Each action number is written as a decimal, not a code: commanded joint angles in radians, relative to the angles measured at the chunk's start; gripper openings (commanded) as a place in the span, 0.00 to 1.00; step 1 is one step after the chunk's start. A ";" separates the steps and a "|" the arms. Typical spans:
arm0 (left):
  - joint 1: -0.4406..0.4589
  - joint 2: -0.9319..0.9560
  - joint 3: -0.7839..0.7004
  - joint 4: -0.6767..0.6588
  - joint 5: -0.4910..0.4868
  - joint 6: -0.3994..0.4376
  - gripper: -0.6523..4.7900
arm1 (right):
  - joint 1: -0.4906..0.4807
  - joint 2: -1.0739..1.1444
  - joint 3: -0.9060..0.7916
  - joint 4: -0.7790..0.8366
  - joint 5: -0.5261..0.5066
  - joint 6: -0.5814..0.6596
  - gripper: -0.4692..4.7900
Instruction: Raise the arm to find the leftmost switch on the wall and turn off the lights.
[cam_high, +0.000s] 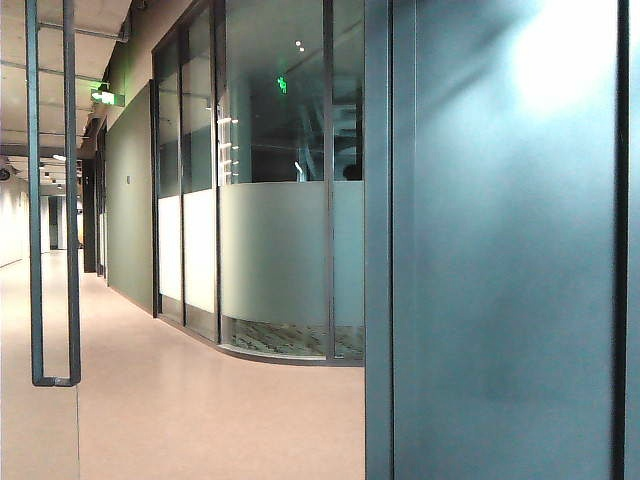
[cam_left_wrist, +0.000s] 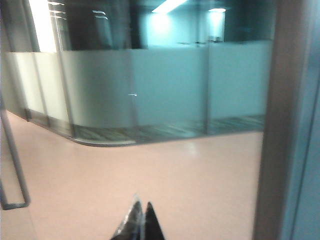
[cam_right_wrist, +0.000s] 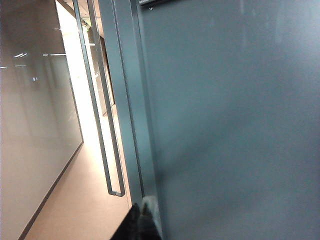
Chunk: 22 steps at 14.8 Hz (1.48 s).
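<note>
At the upper left of the exterior view a green exit sign (cam_high: 106, 97) glows, its writing too small to read, and no switch shows on the grey wall (cam_high: 510, 250). Low in the left wrist view, the left claw (cam_left_wrist: 141, 225) is pressed together over the pink floor (cam_left_wrist: 175, 180). The right claw (cam_right_wrist: 142, 222), also closed and empty, sits just beside the wall.

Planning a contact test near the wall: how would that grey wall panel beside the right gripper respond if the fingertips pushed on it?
The grey wall panel looks flat and framed, so probably rigid. Its smooth sheen suggests the right gripper might slide. The left gripper hangs over the floor.
</note>
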 joint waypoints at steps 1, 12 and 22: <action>0.235 0.002 -0.002 -0.026 0.074 -0.022 0.11 | 0.000 0.000 0.005 0.016 -0.002 -0.002 0.09; 0.309 -0.253 -0.717 0.301 0.143 -0.158 0.11 | 0.000 0.000 0.004 0.016 -0.001 -0.002 0.09; 0.316 -0.321 -0.875 0.389 0.137 -0.161 0.11 | 0.000 0.000 0.004 0.016 -0.001 -0.002 0.09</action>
